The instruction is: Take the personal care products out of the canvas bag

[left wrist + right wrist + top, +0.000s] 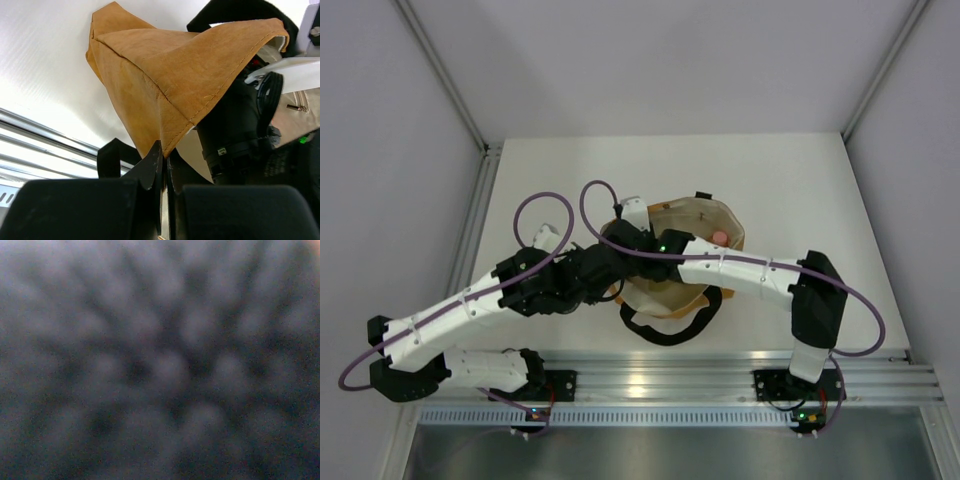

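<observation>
**Step in hand.** Judged from the layout, the task is at the reach-in stage: one arm holds the bag [685,262] open while the other goes in for a bottle. No bottle can be seen on the desk [570,170] outside the bag, so the removal appears to be at or near its start.

**Location of the task items.** The bag sits mid-desk, mouth upward, cream lining exposed. One black handle [665,328] lies on the desk on the near side. A small pink spot [719,235] shows inside the mouth at the far right. It may be a bottle cap, but this cannot be confirmed. The other bottles are hidden.

**Left tool.** The left tool [164,152] is clenched on the bag's rim. The left wrist view shows both fingers pressed together with the tan canvas edge pinched between them, and the canvas wall lifted into a ridge.

**Right tool.** The right arm [740,268] crosses over the bag and descends at its left side. Its tool is hidden, and the right wrist view is a uniform grey blur. Whether it is released or clenched cannot be told.

**Next move.** The left tool's pinch should hold the mouth open. The right tool should make sure of a bottle and lift straight up past the rim without snagging the lining.
</observation>
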Robot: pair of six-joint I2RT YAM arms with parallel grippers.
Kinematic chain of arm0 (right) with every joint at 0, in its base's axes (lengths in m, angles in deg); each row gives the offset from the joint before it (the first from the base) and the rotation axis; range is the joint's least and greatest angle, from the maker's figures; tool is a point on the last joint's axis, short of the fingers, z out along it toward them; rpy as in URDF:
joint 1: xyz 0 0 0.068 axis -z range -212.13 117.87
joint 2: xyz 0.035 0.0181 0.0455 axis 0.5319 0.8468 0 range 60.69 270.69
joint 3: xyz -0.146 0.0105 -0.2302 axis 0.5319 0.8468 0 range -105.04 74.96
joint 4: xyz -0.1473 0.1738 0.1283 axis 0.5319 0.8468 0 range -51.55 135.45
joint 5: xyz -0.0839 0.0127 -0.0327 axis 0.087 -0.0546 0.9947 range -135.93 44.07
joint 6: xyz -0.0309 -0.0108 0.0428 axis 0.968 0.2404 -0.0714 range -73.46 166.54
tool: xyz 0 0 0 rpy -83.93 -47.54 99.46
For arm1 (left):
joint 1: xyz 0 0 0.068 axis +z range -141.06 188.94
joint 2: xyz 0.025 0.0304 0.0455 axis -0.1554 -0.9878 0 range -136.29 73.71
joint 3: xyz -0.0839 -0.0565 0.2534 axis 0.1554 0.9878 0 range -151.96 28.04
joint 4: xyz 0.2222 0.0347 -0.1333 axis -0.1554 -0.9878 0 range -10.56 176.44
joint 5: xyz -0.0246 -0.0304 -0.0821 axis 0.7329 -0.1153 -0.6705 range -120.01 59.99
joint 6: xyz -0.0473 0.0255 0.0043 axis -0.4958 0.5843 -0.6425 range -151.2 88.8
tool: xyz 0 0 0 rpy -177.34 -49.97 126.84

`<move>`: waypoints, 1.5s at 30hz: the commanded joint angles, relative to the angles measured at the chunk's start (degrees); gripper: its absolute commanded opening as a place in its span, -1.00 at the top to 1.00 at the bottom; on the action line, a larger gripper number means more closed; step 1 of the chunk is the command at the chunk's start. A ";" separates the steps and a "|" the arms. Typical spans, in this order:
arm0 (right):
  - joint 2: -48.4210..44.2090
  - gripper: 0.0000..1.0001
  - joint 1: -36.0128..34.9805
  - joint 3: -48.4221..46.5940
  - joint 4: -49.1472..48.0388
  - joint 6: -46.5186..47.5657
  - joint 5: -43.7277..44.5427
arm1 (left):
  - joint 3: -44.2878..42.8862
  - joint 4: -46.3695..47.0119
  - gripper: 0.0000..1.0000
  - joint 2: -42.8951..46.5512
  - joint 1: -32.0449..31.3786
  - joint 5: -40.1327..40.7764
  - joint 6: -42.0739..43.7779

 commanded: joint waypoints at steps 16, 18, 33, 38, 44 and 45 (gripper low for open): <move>-9.64 1.00 -1.21 -14.97 2.82 5.30 1.51 | 0.69 -9.56 1.00 0.57 -0.37 -1.08 -0.46; -9.73 1.00 -1.12 -16.90 4.39 5.83 0.89 | 0.69 -9.56 1.00 0.57 -0.37 -1.08 -0.46; -18.69 1.00 -1.30 -25.51 11.08 13.73 -4.64 | 0.70 -9.56 1.00 1.01 -0.37 -0.29 -0.55; -20.98 1.00 -1.04 -29.90 12.49 16.64 -6.14 | -0.18 -9.47 1.00 0.48 -0.37 0.07 -0.20; -21.33 1.00 2.47 -38.68 17.14 17.87 -6.85 | -1.59 -9.47 1.00 -1.10 -0.37 -0.20 0.86; -21.51 1.00 3.26 -39.31 17.50 18.13 -6.93 | -1.59 -9.47 1.00 -1.28 -0.37 -0.20 0.77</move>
